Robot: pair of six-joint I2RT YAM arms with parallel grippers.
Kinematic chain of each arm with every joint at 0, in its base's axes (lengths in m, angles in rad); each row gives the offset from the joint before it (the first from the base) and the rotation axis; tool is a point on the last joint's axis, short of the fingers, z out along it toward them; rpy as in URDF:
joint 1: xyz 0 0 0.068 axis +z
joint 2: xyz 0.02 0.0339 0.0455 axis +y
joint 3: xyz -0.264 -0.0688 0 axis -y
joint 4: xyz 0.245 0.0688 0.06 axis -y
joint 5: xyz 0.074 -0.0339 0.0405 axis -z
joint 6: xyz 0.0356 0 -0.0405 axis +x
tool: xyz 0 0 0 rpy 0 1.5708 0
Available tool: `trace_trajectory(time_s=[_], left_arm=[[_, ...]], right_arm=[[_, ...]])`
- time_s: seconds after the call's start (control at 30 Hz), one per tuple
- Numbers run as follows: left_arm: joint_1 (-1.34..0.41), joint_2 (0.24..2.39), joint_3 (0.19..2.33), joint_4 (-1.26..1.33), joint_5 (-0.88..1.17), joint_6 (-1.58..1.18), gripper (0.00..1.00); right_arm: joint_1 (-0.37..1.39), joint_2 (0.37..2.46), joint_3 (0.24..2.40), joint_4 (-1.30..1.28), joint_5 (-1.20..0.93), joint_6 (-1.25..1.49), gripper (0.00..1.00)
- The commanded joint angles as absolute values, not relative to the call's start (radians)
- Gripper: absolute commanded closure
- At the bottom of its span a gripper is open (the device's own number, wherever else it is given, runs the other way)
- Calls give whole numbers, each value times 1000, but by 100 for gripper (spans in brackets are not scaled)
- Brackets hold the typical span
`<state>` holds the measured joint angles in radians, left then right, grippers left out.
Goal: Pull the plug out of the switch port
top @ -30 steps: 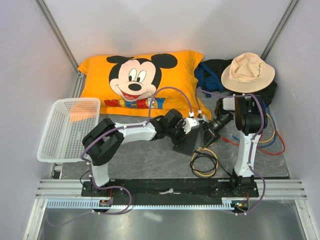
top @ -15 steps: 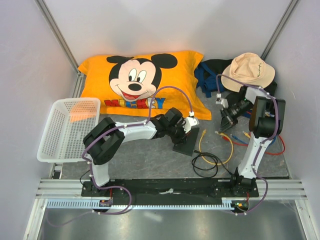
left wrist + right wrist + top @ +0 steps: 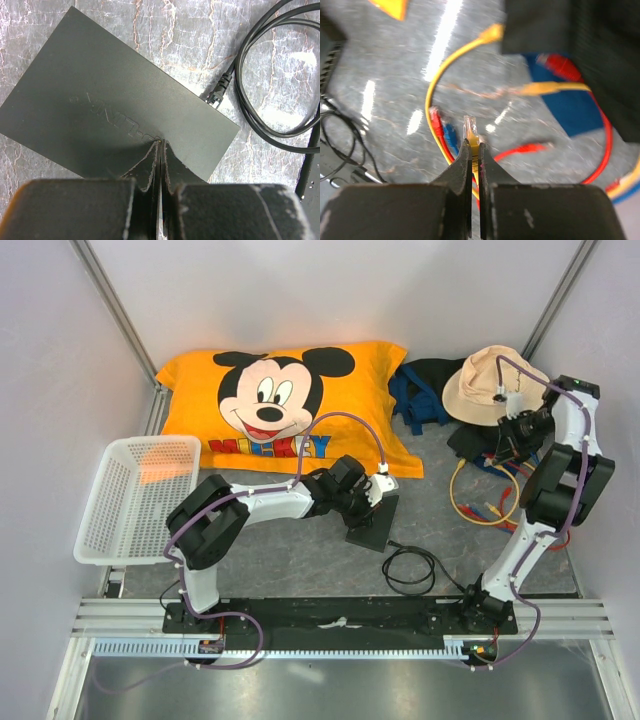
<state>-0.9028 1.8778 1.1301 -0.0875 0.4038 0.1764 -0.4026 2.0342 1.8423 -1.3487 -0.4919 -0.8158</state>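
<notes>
Plug (image 3: pixel 470 128) held well apart from switch (image 3: pixel 100 95).

Orange Mickey pillow (image 3: pixel 285 405), white basket (image 3: pixel 130 502) beside it, beige hat (image 3: pixel 488 380) far right

This looks like a robot lab booth. Plain white walls (image 3: pixel 320 290) close in a gray table (image 3: pixel 290 555). Two robot arms (image 3: pixel 255 508) are bolted to a metal rail (image 3: pixel 120 616) at the near edge. A cartoon pillow (image 3: pixel 290 405), hat (image 3: pixel 495 385) and basket (image 3: pixel 135 500) lie farther back.
</notes>
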Motion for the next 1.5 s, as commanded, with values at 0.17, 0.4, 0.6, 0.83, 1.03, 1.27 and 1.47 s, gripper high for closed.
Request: trace_trajectory(time_s=[0.17,0.4,0.6,0.83,1.03,1.27,1.47], left_arm=[[-907,1977,1049,-210,267,258,98],[-911,1976,1046,-210,264,259,98],[-913,1973,1046,-209,259,265,98],[-917,1962,1039,-209,252,270,98],[-927,1963,1039,-210,247,273,98],[-939,1965,1043,-209,238,279,98],[-940,1962,1042,-210,222,291,98]], right_arm=[[-422,2053,1849,-1306,-431,-698,37],[-414,1901,1732,-1290,-724,-767,2],[-209,1950,1415,-1431,-997,-939,2],[-118,2114,1272,-1457,-1069,-1006,12],[-49,2195,1290,-1410,-994,-892,15],[20,2279,1272,-1365,-957,-807,25],[72,2287,1272,-1287,-979,-715,32]])
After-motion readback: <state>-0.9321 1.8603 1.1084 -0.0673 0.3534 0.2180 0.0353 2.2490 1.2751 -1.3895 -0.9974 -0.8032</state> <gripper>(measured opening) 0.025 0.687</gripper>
